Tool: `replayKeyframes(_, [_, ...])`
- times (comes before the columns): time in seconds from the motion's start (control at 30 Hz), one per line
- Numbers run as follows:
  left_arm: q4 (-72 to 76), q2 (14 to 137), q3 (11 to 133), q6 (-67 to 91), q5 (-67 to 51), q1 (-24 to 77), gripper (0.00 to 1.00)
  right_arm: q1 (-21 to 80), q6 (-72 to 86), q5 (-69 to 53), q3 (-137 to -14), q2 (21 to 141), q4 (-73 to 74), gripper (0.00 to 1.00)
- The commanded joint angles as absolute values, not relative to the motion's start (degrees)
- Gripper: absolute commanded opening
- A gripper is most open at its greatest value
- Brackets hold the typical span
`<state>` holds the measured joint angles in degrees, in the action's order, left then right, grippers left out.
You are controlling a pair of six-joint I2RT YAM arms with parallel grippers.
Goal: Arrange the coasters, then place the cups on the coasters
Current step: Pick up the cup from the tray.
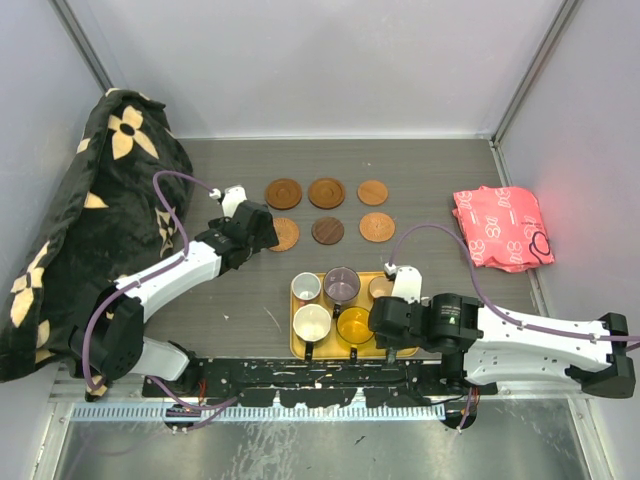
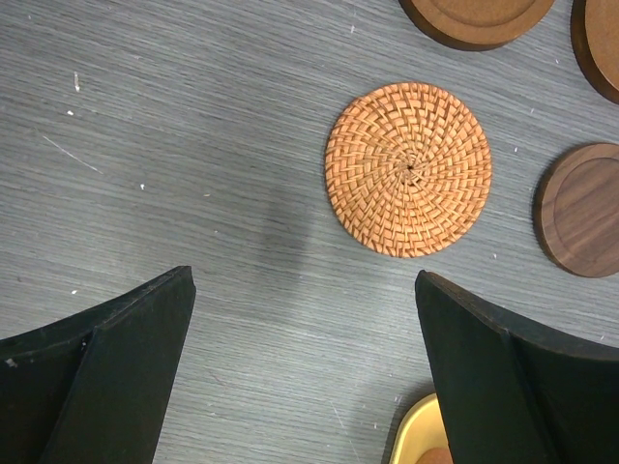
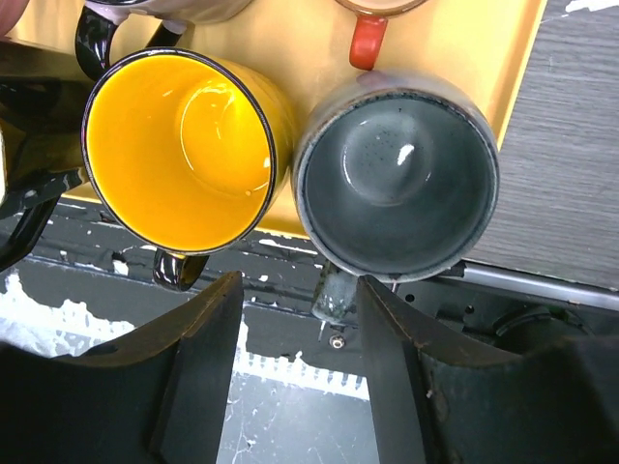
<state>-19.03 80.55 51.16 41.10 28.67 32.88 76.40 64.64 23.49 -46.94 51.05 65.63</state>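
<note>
Judging round wooden coasters (image 1: 326, 192) arranged beyond the square yellow tray (image 3: 290, 34), we've all cups (image 1: 341, 285) left; left end effector (image 2: 302, 280) spread, right end effector (image 3: 302, 285) parted round the grey-green mug (image 3: 397, 179)'s handle.

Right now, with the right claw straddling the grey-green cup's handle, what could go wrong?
The grey-green cup looks pressed against the yellow cup, so lifting it may knock that neighbour. Its handle sits off-centre in the right claw, close to one finger, so the cup could twist as the claw shuts.

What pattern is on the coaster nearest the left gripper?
An orange-brown basket weave spiralling out from the centre. The coaster shows best in the left wrist view.
</note>
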Motion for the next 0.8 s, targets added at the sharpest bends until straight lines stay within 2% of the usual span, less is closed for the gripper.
replayKeyframes(0.0, [-17.51, 80.27, 51.97, 41.36, 29.27, 32.48, 0.98, 76.72, 67.55, 23.07, -49.89, 49.15, 69.52, 0.55])
replayKeyframes(0.77, [-17.24, 80.76, 51.89, 41.72, 28.26, 31.82, 0.98, 76.72, 69.28, 18.05, -42.98, 49.29, 67.11, 0.50])
